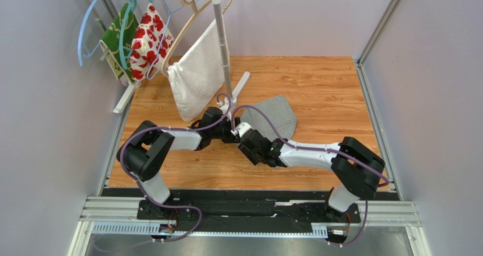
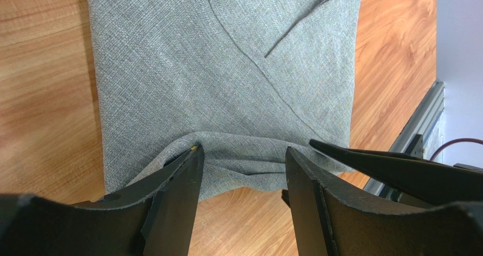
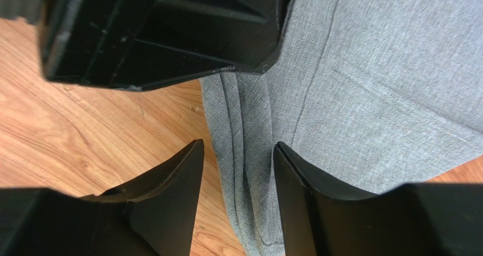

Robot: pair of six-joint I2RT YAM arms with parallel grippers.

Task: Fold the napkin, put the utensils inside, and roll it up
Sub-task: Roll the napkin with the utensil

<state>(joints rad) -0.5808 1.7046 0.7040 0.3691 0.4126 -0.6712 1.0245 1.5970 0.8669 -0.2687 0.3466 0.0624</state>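
Two grippers work the same edge of the napkin (image 1: 272, 115), a grey folded cloth lying in the middle of the table (image 1: 323, 86), just right of a white towel (image 1: 195, 80) hung from a rack (image 1: 222, 41). From above, the arms cover the napkin's left edge, so the fingers cannot be made out there. The left gripper (image 2: 244, 150) stands spread, astride a bunched ridge at the cloth's edge, one fingertip (image 2: 190, 157) against the raised fold, pinching nothing. The right gripper (image 3: 238, 144) is likewise spread, a pleated strip of cloth running between its fingers unsqueezed, with the left gripper's black body just beyond its tips.
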